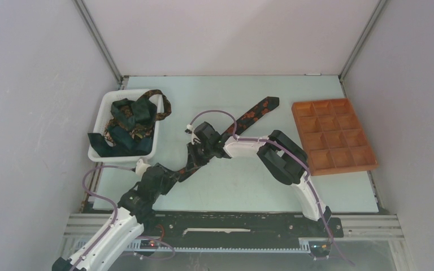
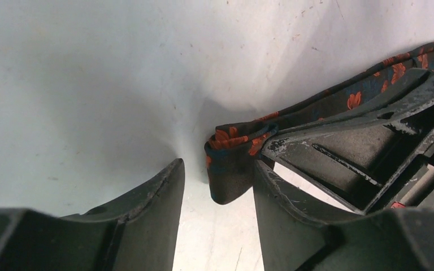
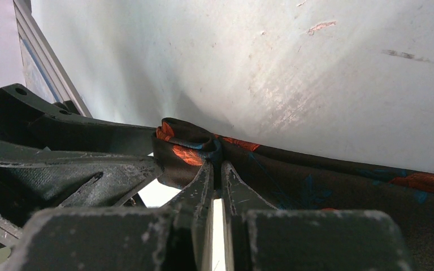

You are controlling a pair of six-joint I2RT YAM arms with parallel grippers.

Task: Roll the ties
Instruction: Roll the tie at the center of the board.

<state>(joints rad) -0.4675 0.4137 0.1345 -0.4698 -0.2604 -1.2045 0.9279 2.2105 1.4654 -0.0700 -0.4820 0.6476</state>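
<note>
A dark tie with orange-red flowers [image 1: 254,113] lies diagonally across the table, its wide pointed end at the back right. Its near end is folded into a small loop [image 2: 231,169]. My right gripper [image 3: 217,166] is shut on the fabric just behind that loop, also seen from above [image 1: 195,157]. My left gripper [image 2: 217,172] is open, and the loop hangs between its fingertips against the right-hand finger [image 2: 277,197]; the left finger [image 2: 158,197] stands apart from it. From above, the left gripper [image 1: 175,172] meets the tie's near end. More ties [image 1: 129,116] sit heaped in the bin.
A white plastic bin [image 1: 152,145] stands at the back left, with one tie trailing over its rim. An orange-brown compartment tray [image 1: 333,135] sits at the right. The right arm's elbow [image 1: 282,155] arches over the table's middle.
</note>
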